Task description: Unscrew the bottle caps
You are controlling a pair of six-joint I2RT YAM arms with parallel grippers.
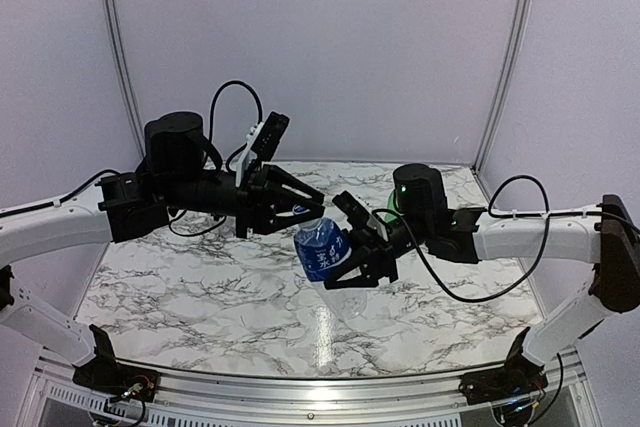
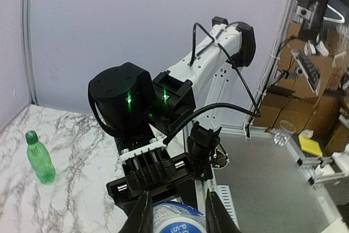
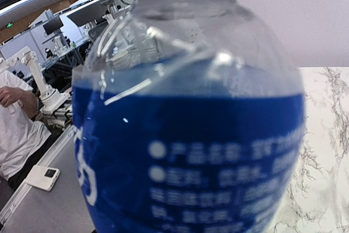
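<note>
Blue-label bottle [image 3: 185, 151], tilted, is clamped by the right gripper [image 1: 347, 247] (arm reaching inward); left gripper [image 1: 318, 207] is closed on its cap.

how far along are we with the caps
Nothing clearly done: the green bottle stands on the table with its cap on. In hand: the right gripper holds the blue-label bottle aloft, and the left gripper has its jaws closed on the top; that cap is hidden. Left: at least the green one; the third bottle is out of view.
</note>
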